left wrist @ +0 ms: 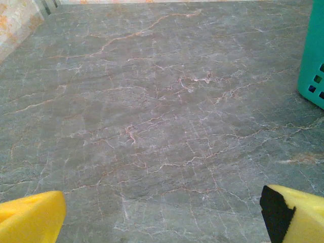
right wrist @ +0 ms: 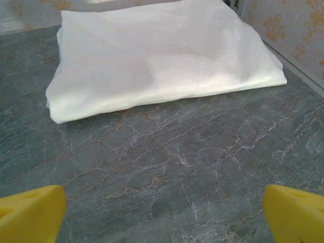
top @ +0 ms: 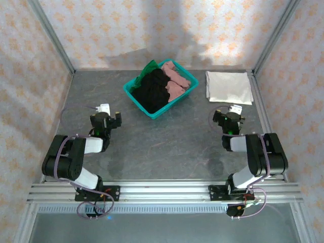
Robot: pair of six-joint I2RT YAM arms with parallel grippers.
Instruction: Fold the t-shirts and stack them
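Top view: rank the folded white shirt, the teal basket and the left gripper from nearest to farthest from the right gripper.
1. Folded white shirt, just beyond the right gripper, at the far right.
2. Teal basket, far centre, off to its left.
3. Left gripper, level with it, over on the left side.

Quick tally: one teal basket (top: 177,103). Four t-shirts showing: one black t-shirt (top: 153,91), one green t-shirt (top: 149,67), one pink t-shirt (top: 176,83), one folded cream-white t-shirt (top: 229,87). Maybe more buried in the pile, can't tell. Two claws: left claw (top: 105,112), right claw (top: 230,113), two yellow fingers (left wrist: 30,220) apiece. One grey counter (top: 167,147).
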